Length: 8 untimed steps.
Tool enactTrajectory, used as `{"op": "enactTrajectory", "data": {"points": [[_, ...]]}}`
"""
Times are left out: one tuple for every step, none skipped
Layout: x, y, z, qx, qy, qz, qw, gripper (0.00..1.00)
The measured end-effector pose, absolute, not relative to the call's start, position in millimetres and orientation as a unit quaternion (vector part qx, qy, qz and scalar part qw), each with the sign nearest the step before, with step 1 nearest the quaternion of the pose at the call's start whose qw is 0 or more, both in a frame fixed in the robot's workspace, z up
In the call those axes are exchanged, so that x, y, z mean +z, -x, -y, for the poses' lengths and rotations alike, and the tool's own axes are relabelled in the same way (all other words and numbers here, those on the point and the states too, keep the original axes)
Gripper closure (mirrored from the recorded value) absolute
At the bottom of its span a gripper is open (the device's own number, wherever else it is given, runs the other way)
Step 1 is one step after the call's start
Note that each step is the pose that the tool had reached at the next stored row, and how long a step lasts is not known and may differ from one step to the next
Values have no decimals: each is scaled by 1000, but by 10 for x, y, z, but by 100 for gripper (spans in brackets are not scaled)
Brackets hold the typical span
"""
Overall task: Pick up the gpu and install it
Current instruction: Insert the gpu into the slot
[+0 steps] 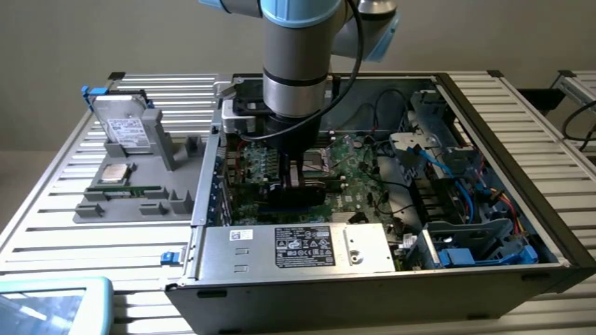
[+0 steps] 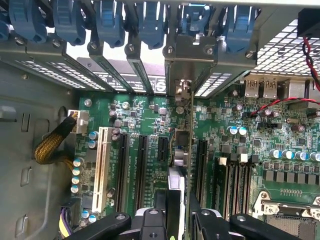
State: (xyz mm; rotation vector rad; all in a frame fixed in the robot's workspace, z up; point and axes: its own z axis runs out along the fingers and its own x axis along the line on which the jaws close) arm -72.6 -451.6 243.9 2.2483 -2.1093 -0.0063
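The gpu [image 2: 186, 150] stood on edge inside the open case [image 1: 503, 209], over the motherboard [image 2: 145, 115], its metal bracket up against the rear slot openings. The claw [image 2: 179, 212] was closed on the card's upper edge, one finger on each face. In the exterior view the card [image 1: 300, 183] hung below the arm [image 1: 296, 56], near the middle of the board. Empty black slots and a white slot [image 2: 103, 167] lay beside it; blue slot latches [image 2: 110, 20] lined the rear wall. A braided yellow cable [image 2: 52, 145] curved near the board's edge. Outside the case, on the slatted surface [image 1: 56, 209], a grey tray [image 1: 139, 195] held a drive [image 1: 125, 132] and a memory stick [image 1: 130, 190].
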Motion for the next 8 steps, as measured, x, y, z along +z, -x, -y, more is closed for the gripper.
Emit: {"op": "enactTrajectory", "data": {"points": [[2439, 725, 4516, -2, -729, 684, 29, 73], [2439, 725, 4516, -2, -729, 684, 29, 73], [2439, 726, 4515, -2, -729, 684, 29, 73], [2438, 726, 4515, -2, -729, 684, 29, 73], [2439, 726, 4516, -2, -729, 684, 29, 73], [2438, 726, 4515, -2, -729, 684, 29, 73], [2438, 727, 4516, -2, -729, 684, 29, 73], [2438, 727, 4516, -2, -729, 684, 29, 73]]}}
